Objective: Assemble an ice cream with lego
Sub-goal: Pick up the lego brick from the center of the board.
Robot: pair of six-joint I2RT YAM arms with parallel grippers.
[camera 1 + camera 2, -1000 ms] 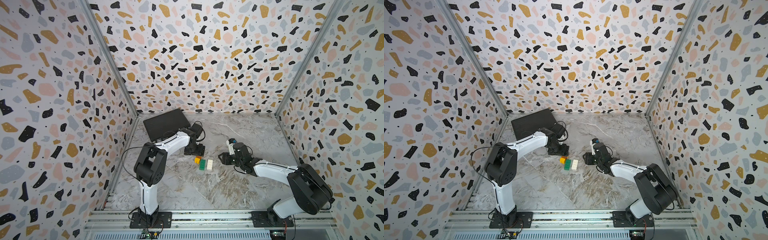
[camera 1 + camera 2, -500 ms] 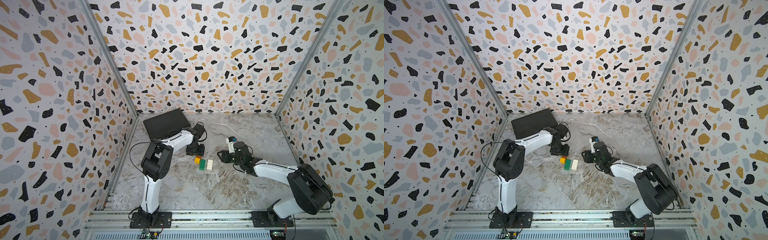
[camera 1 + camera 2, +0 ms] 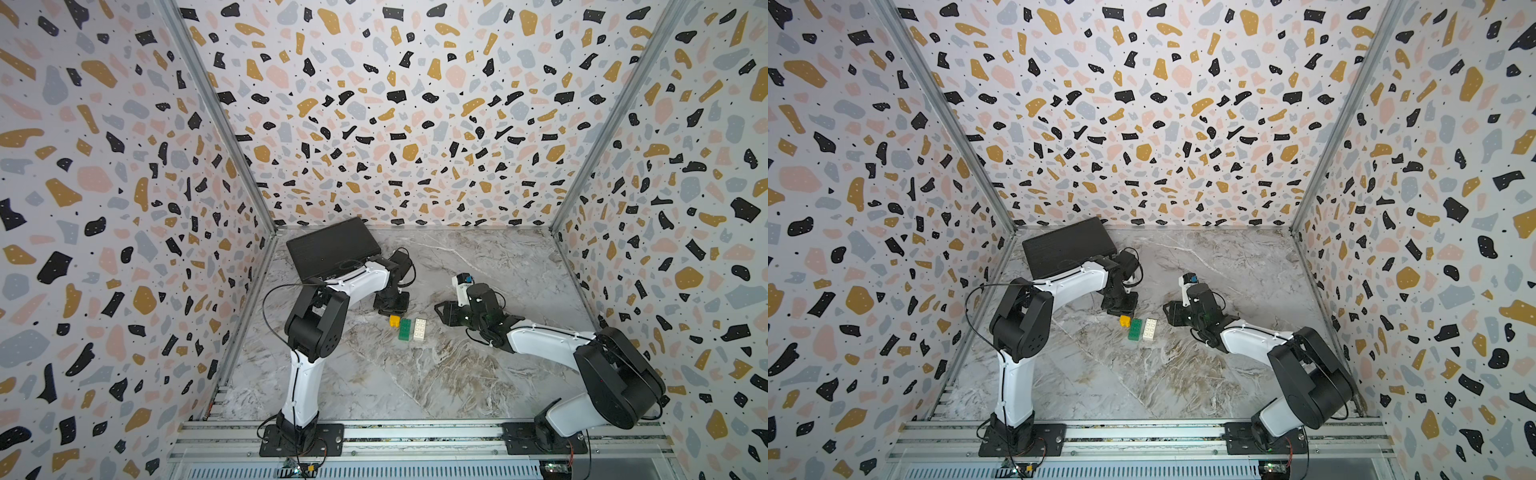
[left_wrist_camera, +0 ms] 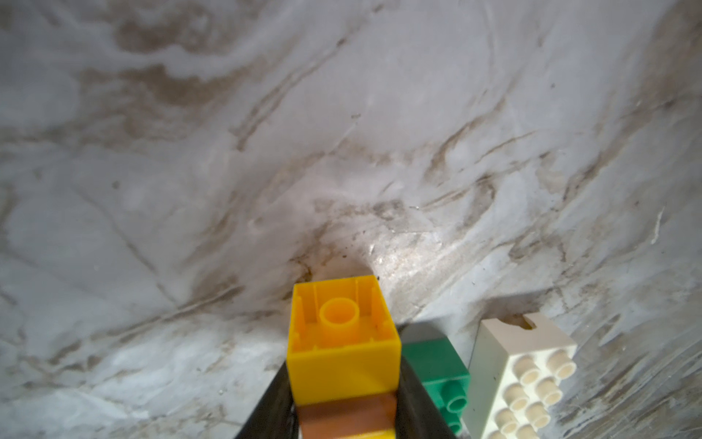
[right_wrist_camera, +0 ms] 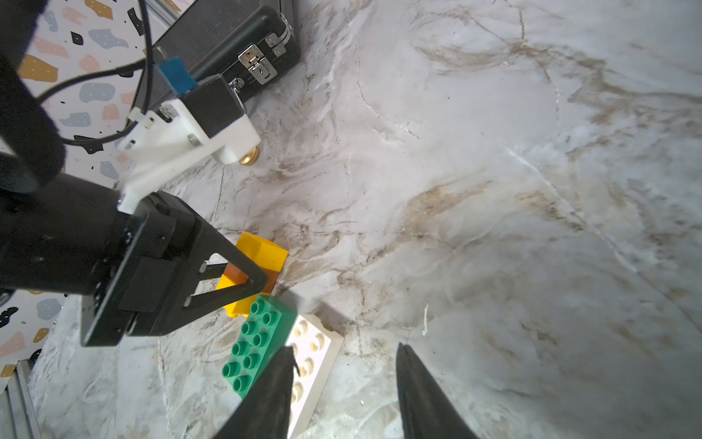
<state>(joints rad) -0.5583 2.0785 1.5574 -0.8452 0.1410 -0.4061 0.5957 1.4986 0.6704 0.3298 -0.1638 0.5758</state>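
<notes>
Marble surface [image 3: 457, 374] carries everything. Black case [image 3: 332, 247] in far left corner. Left end effector [image 4: 343, 414] low over surface, clamped on brown middle of stick. Right end effector [image 5: 345, 351] fingers apart, empty, off to the right of white brick. White brick [image 5: 315, 349] and green brick [image 5: 258, 338] side by side, slightly apart, studs up, mid-surface. Stick [image 4: 342, 342], yellow-brown-yellow, on its side, just beside green brick's end; whether resting on surface, cannot tell. Brass knob [image 5: 249, 155] on left arm's wrist camera mount.

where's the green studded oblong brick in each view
Top view: green studded oblong brick, just below picture centre.
Top view: same spot.
Left wrist: beside the yellow-and-brown brick stack, at.
Right wrist: next to that stack, at.
Shared landmark: white studded oblong brick lying alongside it.
</notes>
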